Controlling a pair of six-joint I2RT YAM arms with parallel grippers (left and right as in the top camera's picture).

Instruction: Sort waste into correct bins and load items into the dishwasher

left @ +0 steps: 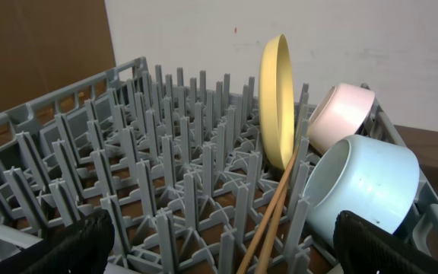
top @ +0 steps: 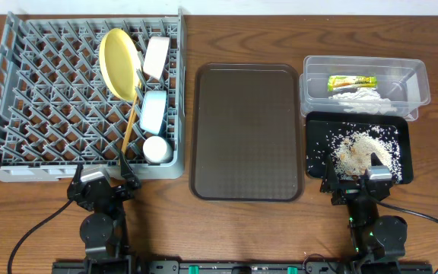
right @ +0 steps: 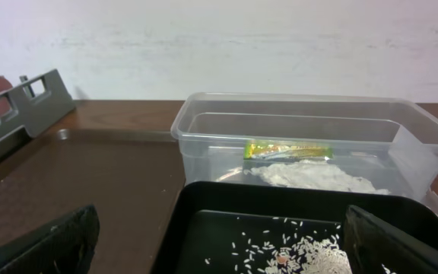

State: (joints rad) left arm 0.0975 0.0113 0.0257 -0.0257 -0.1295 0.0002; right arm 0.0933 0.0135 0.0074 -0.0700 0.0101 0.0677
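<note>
Spread wide and holding nothing, the left gripper (top: 105,175) and the right gripper (top: 360,183) are seen at the near edge of a dark table (top: 226,228), whose varnished wood grain is plainly shown. Just beyond the left gripper a square dish rack (top: 21,99) of grey moulded plastic is set, its floor filled with a grid of upright pegs. Along its right side the crockery is lined up: a small white cup (top: 156,148) nearest, then a light-blue bowl (top: 153,110), then a pale-pink bowl (top: 156,57) farthest. A round, smooth yellow plate (top: 119,62) is stood on edge to their left. Two thin wooden chopsticks (top: 130,122) are laid aslant from the near rim toward the plate.

At the table's middle a brown serving tray (top: 245,129) is placed, rectangular with rounded corners and a matt surface. Just past the right gripper a shallow black tray (top: 403,152) is seen, strewn with whitish rice scraps (top: 360,148). Directly behind it a clear plastic tub (top: 420,84) is set, and a green-and-yellow wrapper (top: 350,81) and a crumpled white tissue (top: 360,97) are held inside. A pale, plain wall (right: 280,46) is seen beyond the far edge.
</note>
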